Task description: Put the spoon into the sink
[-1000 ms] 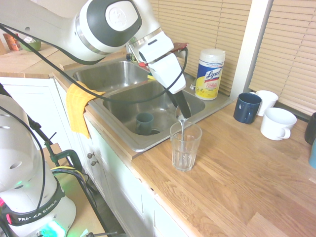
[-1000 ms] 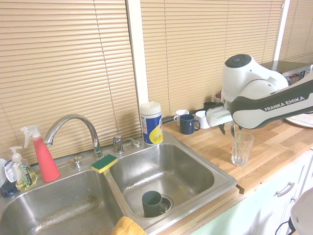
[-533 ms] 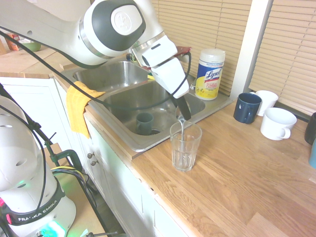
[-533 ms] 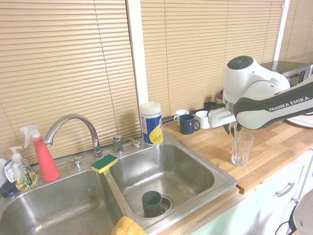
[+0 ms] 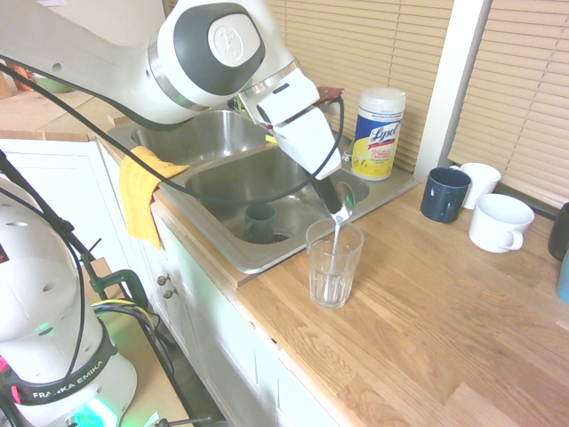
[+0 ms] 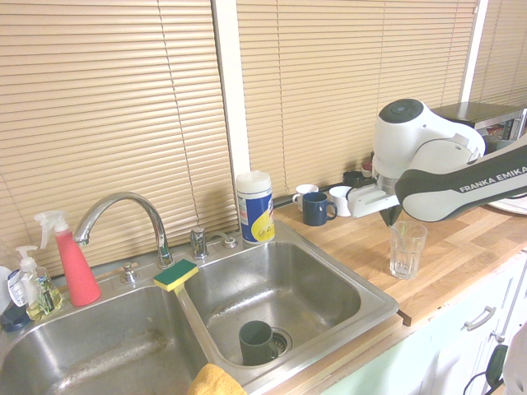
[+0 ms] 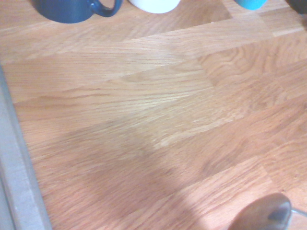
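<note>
Kitchen, blinds hanging | wooden desk (image 5: 427, 302) bearing one two-basin sink (image 6: 329, 321), one glass (image 5: 333, 265) | hand (image 5: 339, 213) pinching one spoon (image 5: 334, 242) | several mugs (image 5: 444, 193) standing

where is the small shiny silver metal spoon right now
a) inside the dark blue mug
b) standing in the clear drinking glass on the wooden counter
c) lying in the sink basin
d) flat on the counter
b: the small shiny silver metal spoon stands in the clear drinking glass on the wooden counter, its top pinched by the gripper.

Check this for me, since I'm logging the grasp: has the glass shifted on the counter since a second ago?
No. The glass stands at the same spot beside the sink corner, and the gripper is shut on the spoon's bowl end.
</note>
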